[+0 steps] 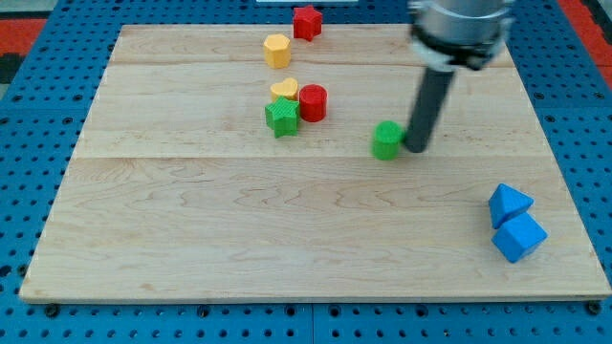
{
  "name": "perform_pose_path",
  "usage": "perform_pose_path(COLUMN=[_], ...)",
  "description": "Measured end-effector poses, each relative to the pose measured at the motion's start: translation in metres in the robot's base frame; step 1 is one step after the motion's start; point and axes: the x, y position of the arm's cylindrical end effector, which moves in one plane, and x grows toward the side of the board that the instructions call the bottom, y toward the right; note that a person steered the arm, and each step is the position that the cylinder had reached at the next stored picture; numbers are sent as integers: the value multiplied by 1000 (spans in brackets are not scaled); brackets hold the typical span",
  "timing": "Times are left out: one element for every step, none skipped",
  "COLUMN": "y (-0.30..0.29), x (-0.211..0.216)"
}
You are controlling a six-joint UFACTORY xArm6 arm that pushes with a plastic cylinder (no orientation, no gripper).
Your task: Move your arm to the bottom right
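Nearest us, two blue blocks (516,223) crowd the worktop's (191,258) bottom-right corner, so our tip (417,148), a bare rod with no hand to open, just right of the green block (387,139), likely must slide down-right through open board, stopping short of them.

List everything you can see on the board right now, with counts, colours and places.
Red star block: 1, red, top edge.
Yellow hexagonal block: 1, yellow, below the star.
Yellow heart block: 1, yellow, centre-left cluster.
Red cylinder block: 1, red, same cluster.
Green star block: 1, green, same cluster.
Green cylinder block: 1, green, centre.
Blue blocks: 2, blue, lower right.
Wooden board: 1, light wood.
My tip: 1, dark, right beside the green cylinder.
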Motion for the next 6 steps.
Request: perform_pose_path(y=[3,-46,-59,5,143,200], x=[36,7,-21,-4,7,104])
